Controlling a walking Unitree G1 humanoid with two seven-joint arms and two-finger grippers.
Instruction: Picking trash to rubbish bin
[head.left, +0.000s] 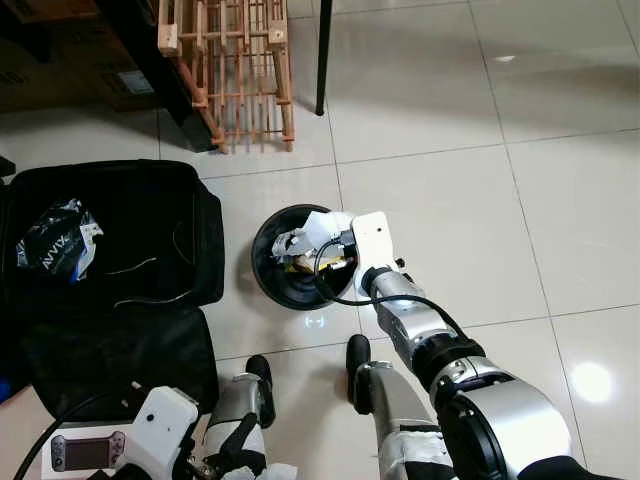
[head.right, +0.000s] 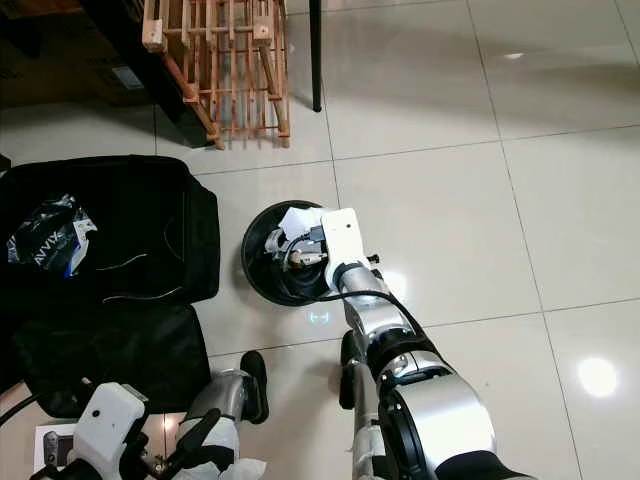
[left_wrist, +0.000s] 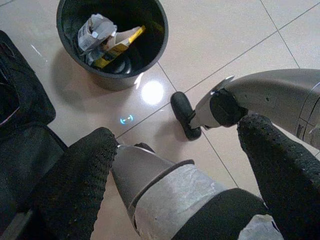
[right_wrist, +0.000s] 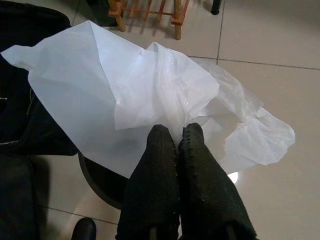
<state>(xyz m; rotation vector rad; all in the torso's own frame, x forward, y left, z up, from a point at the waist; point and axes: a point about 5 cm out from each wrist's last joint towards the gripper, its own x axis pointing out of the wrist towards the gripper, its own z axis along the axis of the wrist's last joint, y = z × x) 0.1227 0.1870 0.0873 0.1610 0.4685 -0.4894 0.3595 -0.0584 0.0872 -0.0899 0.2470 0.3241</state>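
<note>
Directly below the robot's head, a round black rubbish bin (head.left: 290, 270) stands on a pale tiled floor (head.left: 520, 200). The right arm reaches forward so that the right gripper (right_wrist: 179, 142) is above the bin's rim. Its two black fingers (right_wrist: 160, 165) are pressed together, pinching a crumpled sheet of white plastic (right_wrist: 145, 95) that spreads out over the bin's opening. Inside the bin lie other pieces of trash: a crushed silvery wrapper (left_wrist: 94, 31) and a yellow carton (left_wrist: 117, 46).

The left gripper (left_wrist: 175, 165) is held low, near the robot's own legs, well apart from the bin. Its fingers (left_wrist: 75, 185) are spread wide with nothing between them; through the gap one of the robot's silver legs and a black foot (left_wrist: 184, 114) are visible.

To the robot's left, just beside the bin, an open black suitcase (head.left: 110, 280) lies flat on the floor. A black and white plastic bag (head.left: 55, 242) rests in its far half. A wooden rack (head.left: 235, 70) stands on the floor beyond the bin. At the lower left edge, a small handheld game console (head.left: 88, 452) lies on a light surface.
</note>
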